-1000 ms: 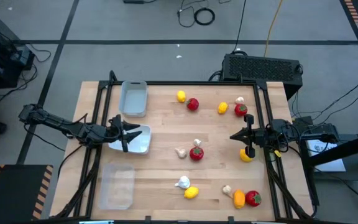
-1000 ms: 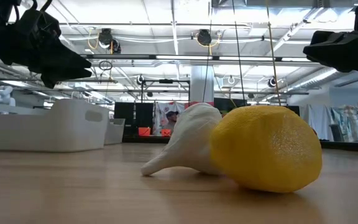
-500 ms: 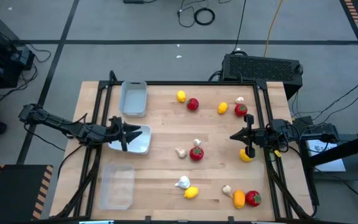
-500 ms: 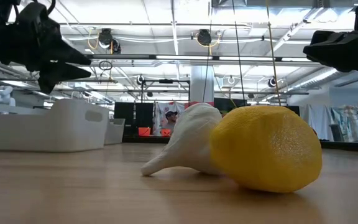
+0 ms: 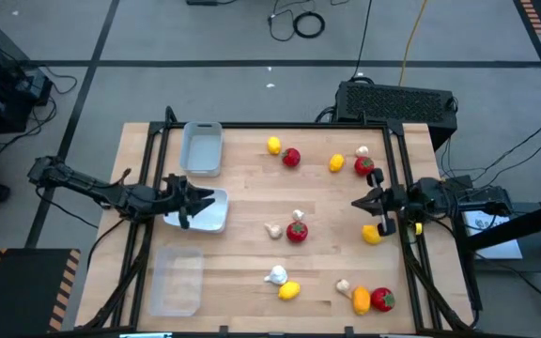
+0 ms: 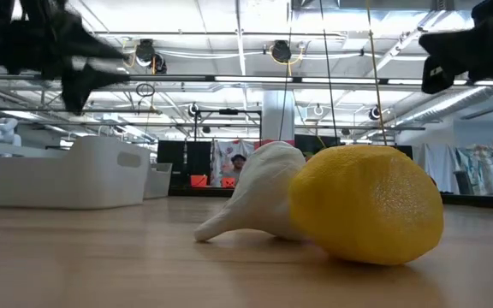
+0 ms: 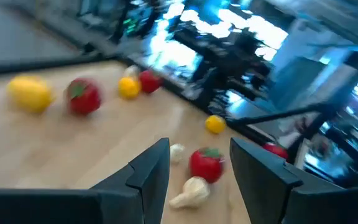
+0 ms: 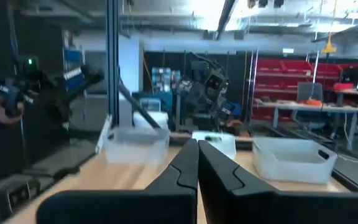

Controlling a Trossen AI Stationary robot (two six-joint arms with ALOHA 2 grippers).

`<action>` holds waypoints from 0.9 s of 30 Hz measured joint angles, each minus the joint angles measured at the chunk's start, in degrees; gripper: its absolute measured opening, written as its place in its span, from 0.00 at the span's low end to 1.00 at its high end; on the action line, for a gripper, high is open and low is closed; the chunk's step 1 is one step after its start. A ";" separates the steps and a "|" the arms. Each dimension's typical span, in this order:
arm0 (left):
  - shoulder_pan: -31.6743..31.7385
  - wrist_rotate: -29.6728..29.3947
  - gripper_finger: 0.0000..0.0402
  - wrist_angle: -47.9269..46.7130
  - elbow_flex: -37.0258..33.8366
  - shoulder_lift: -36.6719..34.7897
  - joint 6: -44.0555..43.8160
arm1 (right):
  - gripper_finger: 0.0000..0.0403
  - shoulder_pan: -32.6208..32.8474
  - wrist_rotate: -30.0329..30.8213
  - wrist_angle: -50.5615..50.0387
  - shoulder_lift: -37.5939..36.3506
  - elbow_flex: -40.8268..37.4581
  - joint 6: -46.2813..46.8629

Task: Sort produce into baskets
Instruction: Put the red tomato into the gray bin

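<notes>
Hovering over the white basket [image 5: 209, 212] at the desk's [image 5: 252, 272] left side, the left claw [image 5: 193, 200] stands partly open and empty, with no produce to release there. The right claw [image 5: 376, 202], pinched shut on nothing, hangs above the yellow lemon [image 5: 371, 235] near the right edge; the remaining produce lies scattered between both arms.

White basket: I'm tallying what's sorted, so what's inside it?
The white basket shows bare floor at its right end; no produce is visible. The left gripper covers its left part.
</notes>
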 joint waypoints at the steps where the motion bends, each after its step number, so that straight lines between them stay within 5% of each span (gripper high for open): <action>1: -0.03 0.34 0.44 0.05 1.46 1.09 2.25 | 0.00 -0.01 0.00 0.83 0.00 0.00 0.96; 14: 0.02 7.80 0.44 -8.88 35.92 35.46 29.34 | 0.03 1.66 0.20 7.91 3.09 0.00 14.89; 27: 0.92 10.50 0.44 -11.83 57.21 64.44 36.94 | 0.17 6.84 3.17 15.13 24.38 7.63 15.12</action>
